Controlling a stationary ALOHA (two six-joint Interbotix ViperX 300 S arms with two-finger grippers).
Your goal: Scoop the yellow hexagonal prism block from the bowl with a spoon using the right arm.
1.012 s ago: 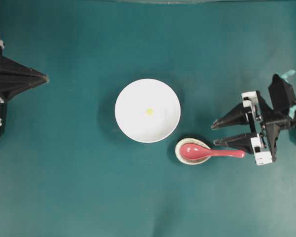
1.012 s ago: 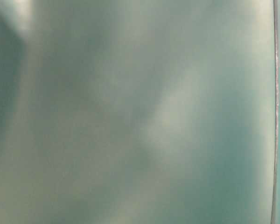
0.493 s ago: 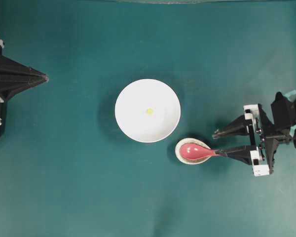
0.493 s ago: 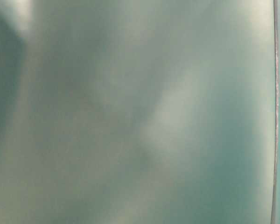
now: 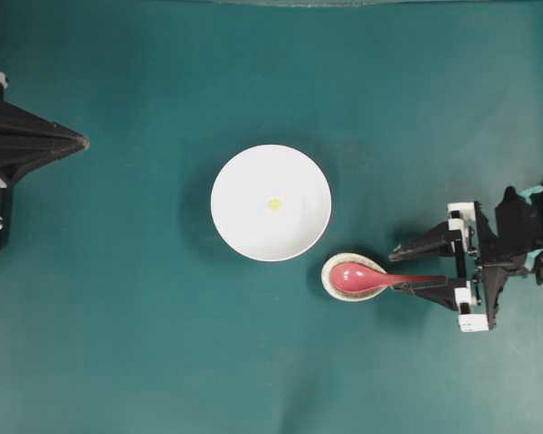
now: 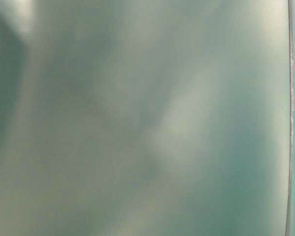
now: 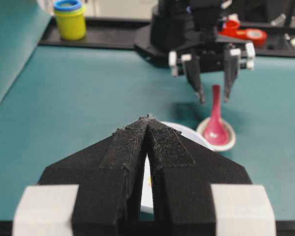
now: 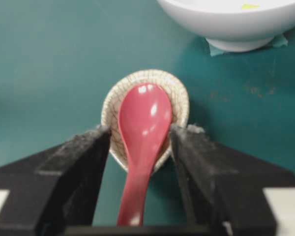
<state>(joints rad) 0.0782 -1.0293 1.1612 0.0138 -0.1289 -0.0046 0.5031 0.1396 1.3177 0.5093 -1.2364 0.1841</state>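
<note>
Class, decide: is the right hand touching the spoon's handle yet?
Apart. In the right wrist view the right hand stands open with the spoon handle between its fingers, and teal table shows on both sides of the handle.

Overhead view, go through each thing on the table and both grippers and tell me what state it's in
bowl: upright, holding the block
yellow block: lying in the bowl
spoon: scoop on the spoon rest, not gripped
spoon rest: upright beside the bowl
right gripper: open, straddling the spoon handle
left gripper: shut, empty
</note>
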